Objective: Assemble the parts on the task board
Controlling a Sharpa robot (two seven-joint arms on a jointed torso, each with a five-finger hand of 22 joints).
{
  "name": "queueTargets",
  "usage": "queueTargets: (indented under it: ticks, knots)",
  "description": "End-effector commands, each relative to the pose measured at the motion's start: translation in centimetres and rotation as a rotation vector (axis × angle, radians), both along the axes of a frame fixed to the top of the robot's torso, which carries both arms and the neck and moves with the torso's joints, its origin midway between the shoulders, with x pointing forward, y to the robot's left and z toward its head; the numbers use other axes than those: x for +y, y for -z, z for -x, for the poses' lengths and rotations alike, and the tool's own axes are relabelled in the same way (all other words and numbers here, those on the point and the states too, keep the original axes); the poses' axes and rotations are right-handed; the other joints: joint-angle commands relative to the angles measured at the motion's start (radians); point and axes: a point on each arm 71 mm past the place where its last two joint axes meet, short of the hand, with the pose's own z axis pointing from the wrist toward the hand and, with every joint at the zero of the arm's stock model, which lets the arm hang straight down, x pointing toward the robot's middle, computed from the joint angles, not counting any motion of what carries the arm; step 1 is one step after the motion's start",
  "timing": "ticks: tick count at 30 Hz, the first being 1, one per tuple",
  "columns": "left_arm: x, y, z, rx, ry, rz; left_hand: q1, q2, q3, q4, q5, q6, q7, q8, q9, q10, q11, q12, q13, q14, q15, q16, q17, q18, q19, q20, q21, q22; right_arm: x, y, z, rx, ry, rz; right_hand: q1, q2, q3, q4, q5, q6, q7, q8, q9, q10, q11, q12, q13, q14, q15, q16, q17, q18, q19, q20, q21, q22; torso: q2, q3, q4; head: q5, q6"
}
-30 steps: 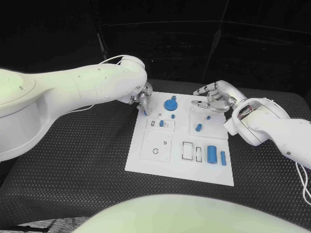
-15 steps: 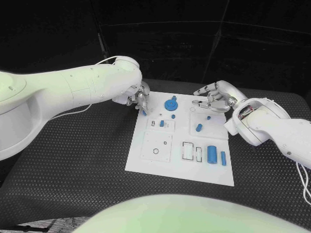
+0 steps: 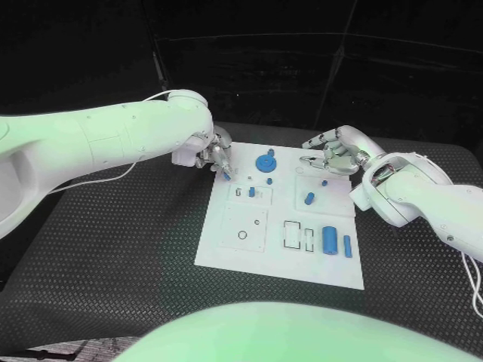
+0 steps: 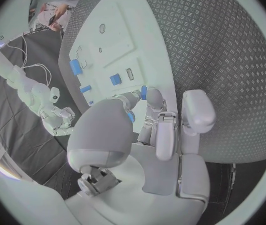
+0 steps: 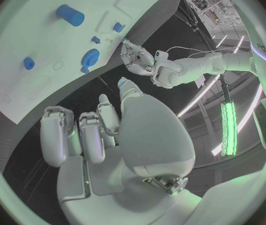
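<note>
Reaching in from the left, the left robot hand (image 3: pixel 214 157) sits at the far left edge of the task board (image 3: pixel 258 256), pinching a small blue part (image 3: pixel 226 176) between its fingertips just above the board's rim. The right robot hand (image 3: pixel 330 153) hovers over the board's far right corner, fingers curled in, nothing visible in them. A blue gear (image 3: pixel 264 162) stands between the two hands. A blue cylinder (image 3: pixel 329 239) lies near the board's right edge. Bare black worktop (image 3: pixel 111 249) spreads wide to the board's left and near side.
</note>
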Motion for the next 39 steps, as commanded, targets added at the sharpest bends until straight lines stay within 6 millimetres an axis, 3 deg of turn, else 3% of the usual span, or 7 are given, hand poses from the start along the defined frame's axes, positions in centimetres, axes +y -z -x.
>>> queueTargets:
  ticks: [1,10,14,19,27,39]
  knots:
    - [0.1,-0.5,0.3,-0.073,-0.098,0.057,-0.016,0.001,0.161,-0.151,-0.001,-0.001,-0.002,0.007,0.003,0.015,-0.003,0.009,0.008,0.082,-0.005,0.002,0.167,-0.011,0.010,-0.001,0.007,0.033,0.0,-0.1,0.0,0.001,-0.008,0.000,-0.010,0.003,-0.004,0.001,0.005,-0.007,0.000,0.006,0.000,-0.004,0.000,0.006,-0.001,0.095,0.000,-0.003,0.235,0.011,-0.003,-0.003,-0.004,0.023,0.000,0.0011,0.0015,0.000,0.000]
    - [0.4,-0.7,2.4,-0.174,-0.161,0.133,-0.042,-0.004,0.195,-0.170,-0.002,0.001,-0.004,0.014,0.012,0.029,-0.005,0.020,0.026,0.084,-0.007,0.004,0.171,-0.014,0.018,-0.003,0.023,0.042,-0.2,0.0,-0.1,0.004,-0.004,0.003,-0.010,0.003,-0.004,0.001,0.005,-0.007,0.000,0.006,0.000,-0.004,0.000,0.006,-0.001,0.095,0.000,-0.003,0.235,0.011,-0.003,-0.003,-0.004,0.023,-0.004,0.0033,0.0060,-0.005,0.000]
    - [0.3,-0.4,3.2,-0.221,-0.170,0.149,-0.051,-0.006,0.207,-0.176,-0.002,0.002,-0.005,0.017,0.016,0.035,-0.006,0.024,0.033,0.084,-0.009,0.004,0.171,-0.016,0.021,-0.004,0.031,0.046,-0.2,0.0,-0.1,0.004,-0.004,0.003,-0.010,0.003,-0.004,0.001,0.005,-0.007,0.000,0.006,0.000,-0.004,0.000,0.006,-0.001,0.095,0.000,-0.003,0.235,0.011,-0.003,-0.003,-0.004,0.023,-0.004,0.0026,0.0070,-0.006,0.000]
    - [0.0,-0.1,4.1,-0.279,-0.155,0.146,-0.057,-0.010,0.217,-0.181,-0.002,0.003,-0.006,0.020,0.018,0.039,-0.007,0.028,0.038,0.084,-0.010,0.004,0.171,-0.017,0.023,-0.005,0.035,0.049,-0.2,0.1,-0.2,0.003,-0.003,0.003,-0.011,0.004,-0.005,0.001,0.008,-0.006,0.000,0.006,0.000,-0.005,0.000,0.005,-0.002,0.094,0.000,-0.004,0.234,0.011,-0.004,-0.003,-0.005,0.021,-0.003,0.0034,0.0047,-0.005,0.000]
    - [-0.6,0.8,5.1,-0.305,-0.141,0.150,-0.062,-0.011,0.225,-0.184,-0.002,0.004,-0.007,0.022,0.021,0.043,-0.008,0.031,0.044,0.085,-0.010,0.005,0.173,-0.018,0.026,-0.006,0.042,0.052,-0.2,0.1,-0.2,0.001,-0.002,0.003,-0.011,0.004,-0.005,0.001,0.008,-0.006,0.000,0.006,0.000,-0.005,0.000,0.005,-0.002,0.094,0.000,-0.004,0.234,0.011,-0.004,-0.003,-0.005,0.021,-0.002,0.0034,0.0062,-0.013,0.000]
    - [-0.5,2.1,5.7,-0.309,-0.135,0.134,-0.068,-0.012,0.232,-0.186,-0.003,0.004,-0.007,0.025,0.023,0.047,-0.009,0.035,0.049,0.085,-0.011,0.006,0.176,-0.019,0.028,-0.007,0.047,0.055,-0.3,0.0,-0.2,0.001,-0.002,0.003,-0.011,0.004,-0.005,0.001,0.008,-0.006,0.000,0.006,0.000,-0.005,0.000,0.005,-0.002,0.094,0.000,-0.004,0.234,0.011,-0.004,-0.003,-0.005,0.021,-0.004,0.0041,0.0043,-0.015,0.000]
